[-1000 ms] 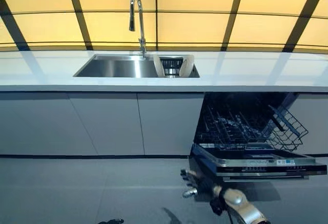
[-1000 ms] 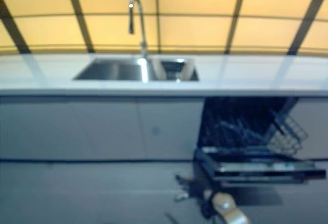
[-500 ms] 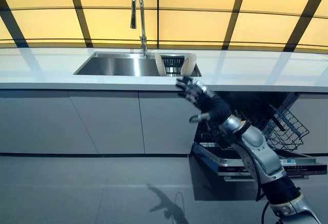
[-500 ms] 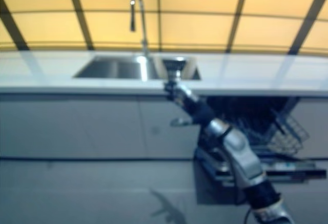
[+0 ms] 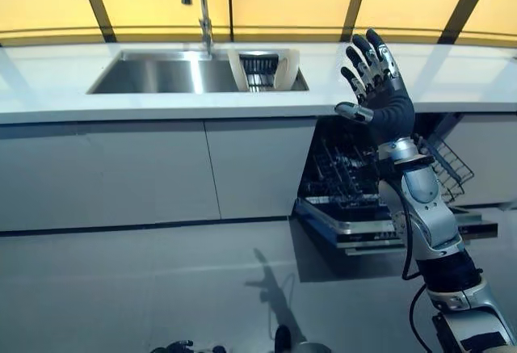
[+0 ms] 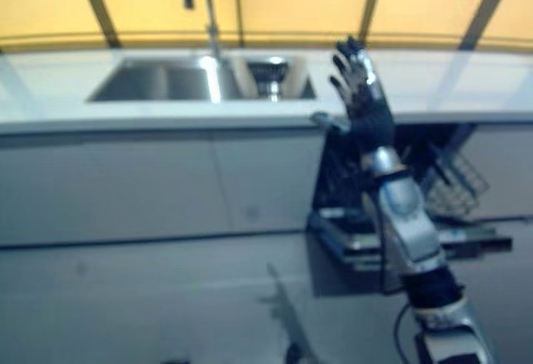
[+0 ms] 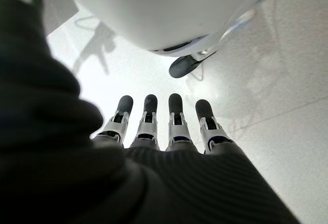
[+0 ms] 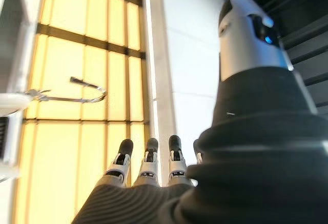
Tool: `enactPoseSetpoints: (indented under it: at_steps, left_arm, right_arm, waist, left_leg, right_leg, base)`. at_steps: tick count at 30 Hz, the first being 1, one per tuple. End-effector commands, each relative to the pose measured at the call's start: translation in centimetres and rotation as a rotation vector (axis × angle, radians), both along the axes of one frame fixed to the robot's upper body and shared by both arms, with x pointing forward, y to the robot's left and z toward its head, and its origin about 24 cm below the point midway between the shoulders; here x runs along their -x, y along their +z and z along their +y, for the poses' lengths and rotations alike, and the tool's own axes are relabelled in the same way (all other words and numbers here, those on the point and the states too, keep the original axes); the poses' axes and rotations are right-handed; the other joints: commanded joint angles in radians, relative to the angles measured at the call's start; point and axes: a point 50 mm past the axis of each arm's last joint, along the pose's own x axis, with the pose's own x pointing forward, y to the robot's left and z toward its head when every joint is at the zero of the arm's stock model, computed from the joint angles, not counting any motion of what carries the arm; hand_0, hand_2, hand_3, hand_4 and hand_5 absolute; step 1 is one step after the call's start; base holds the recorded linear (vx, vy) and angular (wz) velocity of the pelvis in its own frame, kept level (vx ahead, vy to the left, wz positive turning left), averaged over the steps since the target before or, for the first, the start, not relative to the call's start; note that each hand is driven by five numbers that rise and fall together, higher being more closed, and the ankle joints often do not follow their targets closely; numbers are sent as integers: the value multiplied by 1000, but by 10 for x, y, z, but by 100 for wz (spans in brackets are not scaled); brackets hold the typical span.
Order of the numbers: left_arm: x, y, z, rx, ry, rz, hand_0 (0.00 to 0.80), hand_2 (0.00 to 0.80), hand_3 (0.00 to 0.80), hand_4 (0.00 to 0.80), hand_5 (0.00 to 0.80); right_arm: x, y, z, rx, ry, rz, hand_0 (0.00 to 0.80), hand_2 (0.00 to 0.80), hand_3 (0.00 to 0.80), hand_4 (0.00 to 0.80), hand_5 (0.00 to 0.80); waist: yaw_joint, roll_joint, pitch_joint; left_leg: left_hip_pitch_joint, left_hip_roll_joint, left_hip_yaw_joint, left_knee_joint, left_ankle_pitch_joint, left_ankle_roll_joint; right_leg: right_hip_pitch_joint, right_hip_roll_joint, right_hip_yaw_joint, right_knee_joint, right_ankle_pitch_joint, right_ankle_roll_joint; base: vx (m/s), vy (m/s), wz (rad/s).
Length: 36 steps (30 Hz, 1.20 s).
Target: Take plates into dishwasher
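My right hand (image 5: 380, 86) is raised over the surface (image 5: 65, 86) edge, fingers spread and empty. The plates (image 5: 284, 69) stand on edge in the sink (image 5: 153, 74) rack, to the hand's left and farther back. Left hand (image 7: 164, 131) hangs low, fingers straight, so I'd reach with the right.

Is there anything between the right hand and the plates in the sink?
Nothing visible. The right hand, open, is raised over the countertop, right of the sink; the plates stand in a rack at the sink's right end.
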Motion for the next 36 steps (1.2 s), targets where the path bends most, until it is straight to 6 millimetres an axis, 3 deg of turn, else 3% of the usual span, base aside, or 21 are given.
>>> enactPoseSetpoints:
  at_steps: [1,3,5,8,12,17,19,21,23,25,26,28,29,31,32,34,36]
  left_arm:
    - [-13,6,17,-73,-83,-11,0,0,0,0,0]
    - [-12,6,17,-81,-71,6,0,0,0,0,0]
    - [-10,6,19,-90,-65,26,0,0,0,0,0]
    - [-11,6,19,-103,-69,38,0,0,0,0,0]
    - [-16,5,12,-97,-91,47,0,0,0,0,0]
    - [-9,3,13,-92,-111,65,0,0,0,0,0]
    - [-4,2,14,-99,-107,79,0,0,0,0,0]
    - [2,2,17,-97,-88,96,0,0,0,0,0]
    - [13,0,19,-80,-76,110,0,0,0,0,0]
    - [19,-1,20,-62,-63,108,0,0,0,0,0]
    - [20,-1,18,-51,-46,91,0,0,0,0,0]
    - [19,-1,15,-40,-36,66,0,0,0,0,0]
    - [14,-1,11,-33,-26,29,0,0,0,0,0]
    - [9,0,10,-31,-22,8,0,0,0,0,0]
    - [1,1,8,-32,-31,-16,0,0,0,0,0]
    - [-6,3,7,-32,-45,-38,0,0,0,0,0]
    - [-12,5,9,-35,-49,-52,0,0,0,0,0]
  right_arm:
    - [7,55,-3,-10,-10,-213,0,0,0,0,0]
    - [4,53,-6,-1,-5,-200,0,0,0,0,0]
    - [2,53,-6,9,-14,-191,0,0,0,0,0]
    - [4,58,-9,7,-24,-192,0,0,0,0,0]
    - [8,58,-18,14,-48,-186,0,0,0,0,0]
    - [13,51,-30,28,-87,-167,0,0,0,0,0]
    - [14,50,-33,39,-116,-172,0,0,0,0,0]
    - [14,53,-32,54,-133,-170,0,0,0,0,0]
    - [15,53,-27,63,-121,-161,0,0,0,0,0]
    - [16,52,-21,82,-101,-154,0,0,0,0,0]
    - [16,51,-18,83,-86,-154,0,0,0,0,0]
    - [17,50,-16,92,-81,-161,0,0,0,0,0]
    - [18,51,-15,97,-75,-175,0,0,0,0,0]
    - [18,52,-15,97,-83,-182,0,0,0,0,0]
    - [17,55,-15,89,-94,-188,0,0,0,0,0]
    - [17,57,-14,94,-105,-197,0,0,0,0,0]
    - [15,59,-11,94,-119,-202,0,0,0,0,0]
  waist:
    - [0,28,49]
    - [4,26,63]
    - [10,24,69]
    - [5,10,74]
    - [-3,-14,86]
    - [-2,-11,99]
    - [-5,-4,82]
    - [-18,16,58]
    - [-20,42,34]
    - [-20,68,5]
    - [-14,79,-2]
    - [-12,87,-5]
    - [-8,93,-7]
    - [-9,87,-4]
    - [-9,76,6]
    - [-13,53,18]
    - [-15,27,22]
  left_leg:
    - [-2,-111,3,74,-233,152]
    - [17,-115,23,66,-235,150]
    - [31,-115,34,62,-231,140]
    - [32,-117,43,81,-240,123]
    - [35,-146,33,144,-266,117]
    - [57,-158,29,287,-385,131]
    - [75,-157,11,313,-416,126]
    - [102,-132,36,351,-452,105]
    - [143,-98,59,399,-408,64]
    - [136,-50,73,515,-232,-6]
    - [94,-26,79,640,-139,-46]
    - [21,-3,78,792,-72,-78]
    - [-91,42,78,980,-43,-94]
    - [-159,76,80,1070,-68,-86]
    - [-230,86,66,1078,-141,-50]
    - [-267,58,48,959,-207,-10]
    - [-236,39,60,765,-240,19]
  right_leg:
    - [-35,-48,1,443,-35,-26]
    - [-87,-67,-23,507,-21,-14]
    - [-98,-42,-46,417,-27,-4]
    - [-84,33,-48,144,-31,15]
    - [-90,87,20,-151,51,45]
    - [-110,71,16,-132,106,39]
    - [-87,65,20,-115,69,28]
    - [-89,63,29,-11,19,17]
    - [-83,69,12,64,-33,-4]
    - [-39,103,20,60,-84,-55]
    - [3,126,27,27,-92,-85]
    - [55,146,22,-11,-97,-111]
    - [104,168,2,-45,-111,-145]
    - [131,170,-23,-47,-136,-164]
    - [151,163,-21,-35,-155,-173]
    - [165,143,2,-23,-159,-167]
    - [170,123,17,-14,-168,-158]
  base:
    - [37,195,-13]
    - [57,131,5]
    - [105,27,-10]
    - [147,-76,-13]
    - [264,-102,9]
    - [482,-152,22]
    - [699,-275,27]
    - [812,-330,46]
    - [860,-375,54]
    - [845,-461,46]
    - [666,-427,28]
    - [504,-372,0]
    - [414,-349,-10]
    - [365,-316,-11]
    - [361,-269,2]
    - [314,-177,25]
    - [266,-83,22]
